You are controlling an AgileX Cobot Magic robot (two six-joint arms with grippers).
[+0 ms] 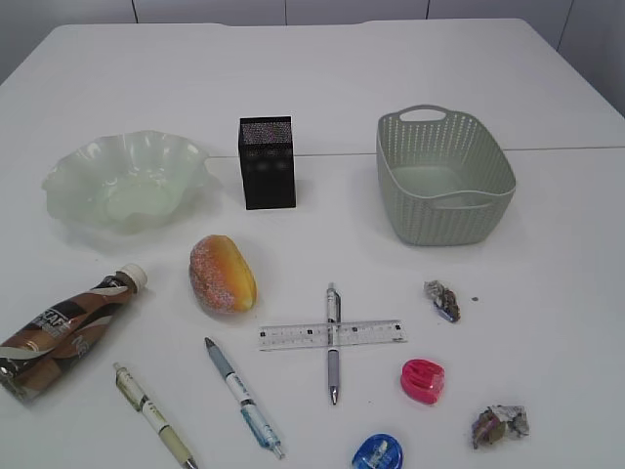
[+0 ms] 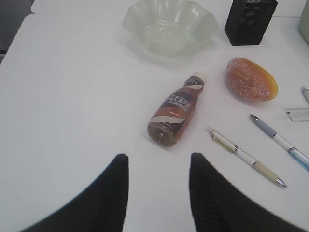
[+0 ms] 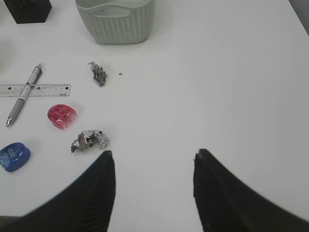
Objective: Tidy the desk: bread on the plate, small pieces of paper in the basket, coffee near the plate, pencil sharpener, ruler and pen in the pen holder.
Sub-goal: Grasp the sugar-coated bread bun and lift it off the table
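Both grippers, left (image 2: 157, 193) and right (image 3: 154, 191), hover spread and empty over the near table edge; nothing's sorted: sugared orange bread roll (image 1: 223, 274) lies right of the pale-green ruffled glass plate (image 1: 73, 176), paper scraps (image 3: 91, 140) near the woven basket (image 1: 488, 210)

The desk (image 1: 547, 244) is showing plain white. The plate (image 1: 127, 181) is glowing a pale, translucent green, and the basket (image 1: 444, 176) is wearing a muted grey-green weave. The pen holder (image 1: 267, 162) is showing black mesh with speckled dots. The bread (image 1: 223, 274) is looking orange-brown with a pale sugary dusting. The coffee bottle (image 1: 63, 330) is showing brown with white swirls. One pencil sharpener (image 1: 423, 380) is showing pink, the other sharpener (image 1: 378, 453) blue. The ruler (image 1: 332, 334) is looking clear.
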